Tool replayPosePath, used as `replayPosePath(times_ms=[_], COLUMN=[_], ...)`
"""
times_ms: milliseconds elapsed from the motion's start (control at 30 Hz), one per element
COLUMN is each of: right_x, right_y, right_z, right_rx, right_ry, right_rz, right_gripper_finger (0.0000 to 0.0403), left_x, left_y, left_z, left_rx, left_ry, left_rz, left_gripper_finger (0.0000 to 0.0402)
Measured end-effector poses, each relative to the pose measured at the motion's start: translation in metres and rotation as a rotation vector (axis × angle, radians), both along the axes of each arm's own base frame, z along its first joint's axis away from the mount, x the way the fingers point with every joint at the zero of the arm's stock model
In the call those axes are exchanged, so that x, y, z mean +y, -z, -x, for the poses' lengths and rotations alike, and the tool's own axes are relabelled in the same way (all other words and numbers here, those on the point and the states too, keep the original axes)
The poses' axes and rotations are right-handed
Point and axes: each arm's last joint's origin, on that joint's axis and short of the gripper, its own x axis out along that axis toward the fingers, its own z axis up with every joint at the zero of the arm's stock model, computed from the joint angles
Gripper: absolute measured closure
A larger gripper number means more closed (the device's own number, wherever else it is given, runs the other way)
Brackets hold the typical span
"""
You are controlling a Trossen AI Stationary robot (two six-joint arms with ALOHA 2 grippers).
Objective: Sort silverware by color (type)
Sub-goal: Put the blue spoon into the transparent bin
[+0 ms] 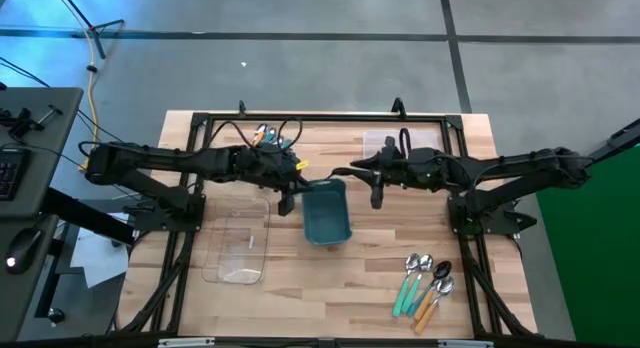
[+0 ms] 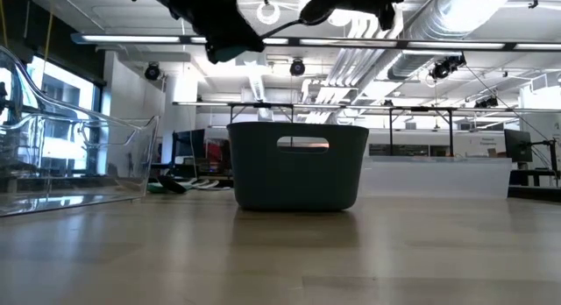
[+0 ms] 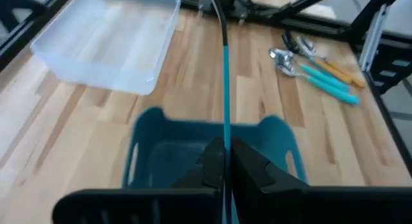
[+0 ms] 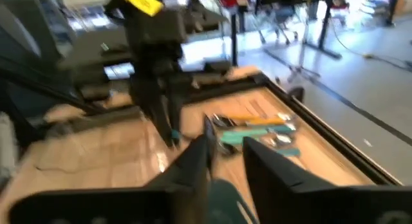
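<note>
High view: left tool (image 1: 287,203) pinches teal spoon (image 3: 226,89) over bin (image 1: 326,213) edge.

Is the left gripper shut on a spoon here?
Yes. The left gripper is shut on a teal-handled spoon above the teal bin.

Probably a robotics lab: exposed ceiling ducts (image 2: 473,24), rows of workbenches (image 2: 438,160).
</note>
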Motion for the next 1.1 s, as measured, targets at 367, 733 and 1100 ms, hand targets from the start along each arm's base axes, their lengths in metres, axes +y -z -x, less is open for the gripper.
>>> replayPosePath(times_ms=[367,733,1100], right_x=[-0.003,-0.003,-0.003], right_y=[-0.011,-0.009,-0.004], right_z=[0.006,0.006,0.007], right_rx=[0.150,0.158,0.179], right_ry=[0.087,0.090,0.119], right_rz=[0.037,-0.002,-0.076], right_gripper_finger=[0.0160,0.0158,0.0158], left_x=[-0.009,-0.053,-0.115], left_y=[-0.040,-0.032,0.000], left_z=[0.054,0.123,0.144], left_rx=[-0.058,0.259,0.548], left_ry=[0.063,-0.260,-0.602], left_rz=[-0.076,0.260,0.464], left_gripper_finger=[0.0401,0.0401,0.0401])
